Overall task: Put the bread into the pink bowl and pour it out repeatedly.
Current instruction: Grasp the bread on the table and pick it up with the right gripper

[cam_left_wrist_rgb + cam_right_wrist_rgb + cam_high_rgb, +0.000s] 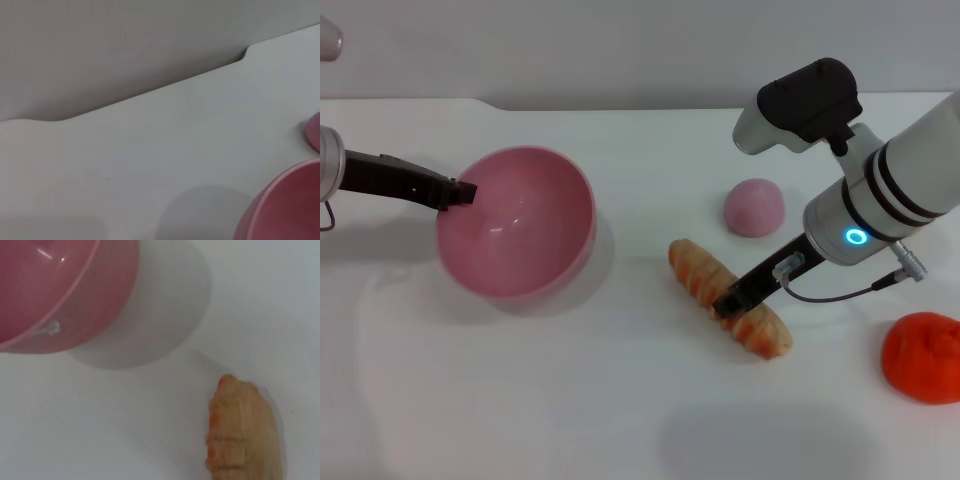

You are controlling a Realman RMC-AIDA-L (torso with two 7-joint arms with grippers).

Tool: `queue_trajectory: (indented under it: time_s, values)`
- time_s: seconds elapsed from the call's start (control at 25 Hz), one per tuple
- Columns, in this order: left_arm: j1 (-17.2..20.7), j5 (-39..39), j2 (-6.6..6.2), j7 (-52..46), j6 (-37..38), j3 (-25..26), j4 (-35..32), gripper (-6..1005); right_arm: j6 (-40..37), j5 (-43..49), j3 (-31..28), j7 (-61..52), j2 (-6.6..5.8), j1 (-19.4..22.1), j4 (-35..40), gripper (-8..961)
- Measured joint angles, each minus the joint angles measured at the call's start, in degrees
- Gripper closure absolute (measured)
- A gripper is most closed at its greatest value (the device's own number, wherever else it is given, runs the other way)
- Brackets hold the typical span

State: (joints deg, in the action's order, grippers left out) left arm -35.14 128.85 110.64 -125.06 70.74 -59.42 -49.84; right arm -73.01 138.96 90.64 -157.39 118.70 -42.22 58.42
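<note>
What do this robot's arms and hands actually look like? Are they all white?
Mostly white. The right arm is a glossy white tube with black rings, a glowing blue ring light, a thin grey cable looping beside it and a black-and-white block on top. Its right hand is slim and black. The left arm ends in a silvery-white cuff, with a dark, narrow left hand.

No legible text, label, brand, number or sign appears on any surface in the head, left wrist or right wrist views.
</note>
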Motion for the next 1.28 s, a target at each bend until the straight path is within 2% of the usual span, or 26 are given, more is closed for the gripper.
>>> queue_trajectory:
  time_s: [0.16,0.6,0.8,1.0,1.28]
  values:
    - [0.1,0.0,0.01,0.0,-0.1,0.0,0.0,954,0.0,0.3,0.0,0.1,0.02,0.0,0.2,572]
    - [0.2,0.0,0.48,0.0,-0.2,-0.3,0.0,954,0.0,0.3,0.0,0.9,0.13,0.6,0.5,672]
    - [0.2,0.0,0.55,0.0,0.0,-0.3,0.0,954,0.3,0.3,0.0,0.9,0.13,2.3,3.5,712]
    - [0.2,0.0,0.55,0.0,0.1,-0.3,0.0,954,1.5,0.3,-0.2,0.9,0.09,5.4,10.5,734]
    - [0.0,0.0,0.53,0.0,0.3,-0.4,0.0,954,5.0,2.3,-1.7,1.0,0.32,11.4,28.5,763]
